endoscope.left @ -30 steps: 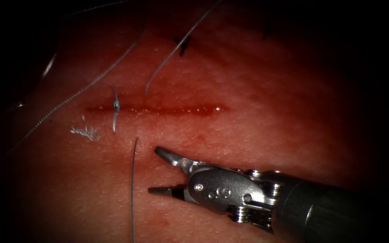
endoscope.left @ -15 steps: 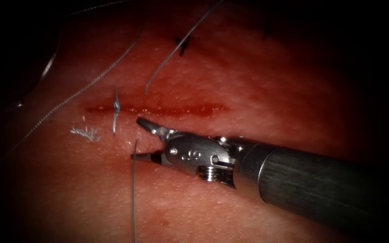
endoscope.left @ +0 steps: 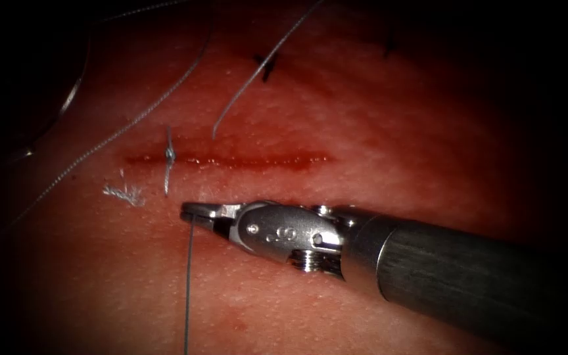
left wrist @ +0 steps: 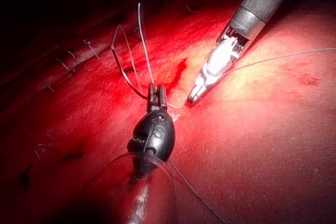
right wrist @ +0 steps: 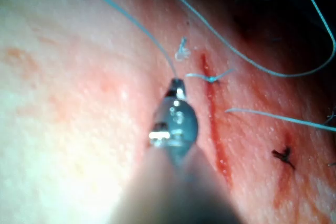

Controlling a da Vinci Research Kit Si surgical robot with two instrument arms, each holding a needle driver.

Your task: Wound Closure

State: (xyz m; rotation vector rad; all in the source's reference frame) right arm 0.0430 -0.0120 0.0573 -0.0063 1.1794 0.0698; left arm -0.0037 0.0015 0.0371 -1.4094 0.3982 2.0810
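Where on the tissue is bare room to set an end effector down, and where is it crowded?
Bare: tissue right of the cut, and below the right end effector, shut on thread. Crowded: around the stitch, where loose strands cross; the right end effector holds thread there. Needle: cannot tell.

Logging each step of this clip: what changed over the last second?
The right tool moved up and left toward the cut, and its open jaws shut on the free thread below the cut. The knotted stitch, frayed thread end and long strand stayed put.
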